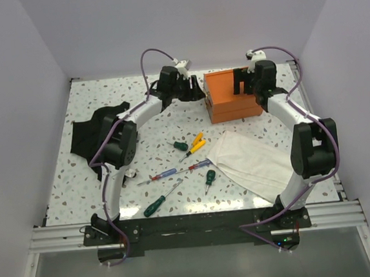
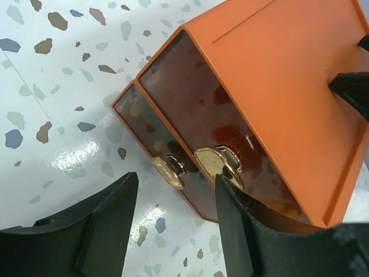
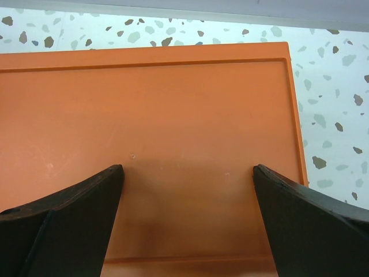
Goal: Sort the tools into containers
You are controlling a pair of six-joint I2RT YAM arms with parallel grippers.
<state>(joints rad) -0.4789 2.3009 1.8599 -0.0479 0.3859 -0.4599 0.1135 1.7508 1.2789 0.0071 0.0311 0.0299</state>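
1. Closest in is the left gripper (image 2: 176, 193). Its black fingers are spread to a moderate gap and hold nothing. Both round brass-coloured knobs (image 2: 216, 164) sit in that gap, with one finger right against the nearer knob.
2. First hazard: if it closes here it may pinch two knobs at once, or skid off the shiny metal.
3. The knobs belong to two dark smoky drawer fronts (image 2: 190, 98) in the end of the orange rectangular plastic box (image 1: 230, 95). The box stands at the back, just right of centre, on the speckled terrazzo table (image 1: 65, 181).
4. The right gripper (image 3: 187, 173) is wide open over the box top, clasping nothing. I cannot tell whether it presses down. If it doesn't, a tug on a drawer could drag the whole box across the slick surface.
5. Pull too hard and a drawer could come right out.
6. The colour-handled screwdrivers (image 1: 155, 206) lie mid-table, well apart from the box. Some sit beside a crumpled white cloth (image 1: 252, 162), where a tip could snag.
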